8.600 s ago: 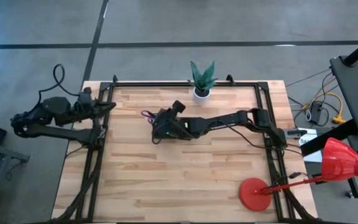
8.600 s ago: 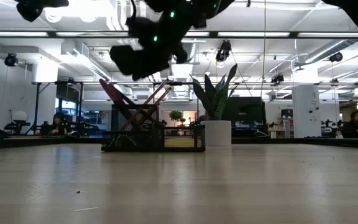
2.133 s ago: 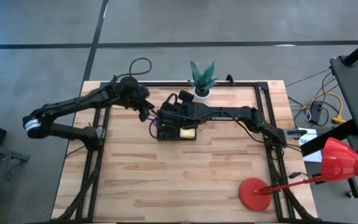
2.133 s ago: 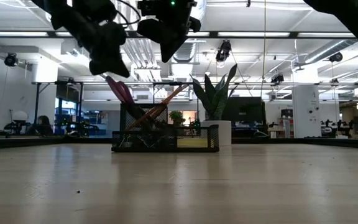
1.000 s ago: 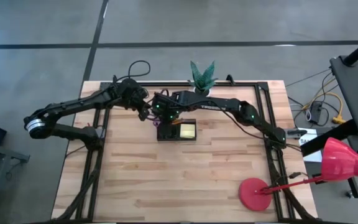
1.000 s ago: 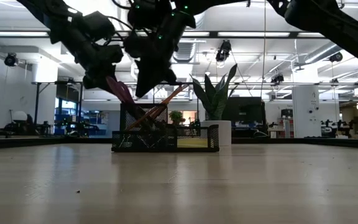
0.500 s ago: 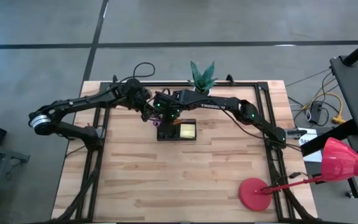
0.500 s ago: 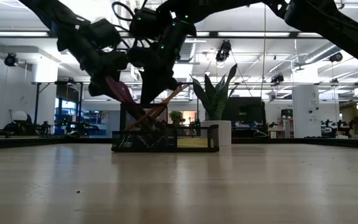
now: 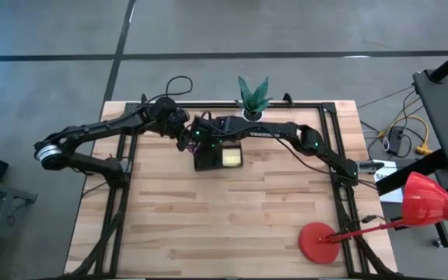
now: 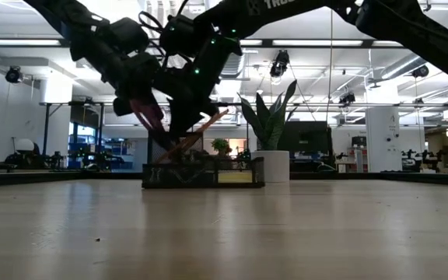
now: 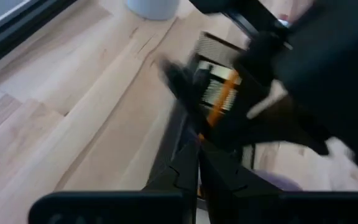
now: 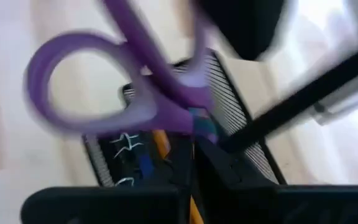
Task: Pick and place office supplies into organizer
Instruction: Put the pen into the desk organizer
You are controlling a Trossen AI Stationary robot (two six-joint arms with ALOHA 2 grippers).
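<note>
Both arms crowd over the organizer (image 9: pixel 212 159), a black mesh box that sits on the wooden table (image 9: pixel 232 225) near its far edge, just in front of the white pot with a green plant (image 9: pixel 253 99). A yellow sticky-note pad (image 9: pixel 231 158) lies in the organizer's right-hand compartment as the high view shows it. The left gripper (image 9: pixel 183 138) reaches in from the left and the right gripper (image 9: pixel 201 138) from the right, the two nearly touching above the box's left end. In the low view the purple-handled scissors (image 10: pixel 148 113) and an orange pencil (image 10: pixel 199 130) lean out of the tall compartment, right among the two grippers. The right wrist view looks past closed-looking dark fingers (image 12: pixel 219 163) at the purple scissor loop (image 12: pixel 98 90) (blurred) over the mesh, with orange and blue pencils (image 12: pixel 151 155) inside. The left wrist view shows its fingers (image 11: pixel 188 165) pressed together by an orange pencil (image 11: pixel 221 99), though whether they pinch anything cannot be told.
</note>
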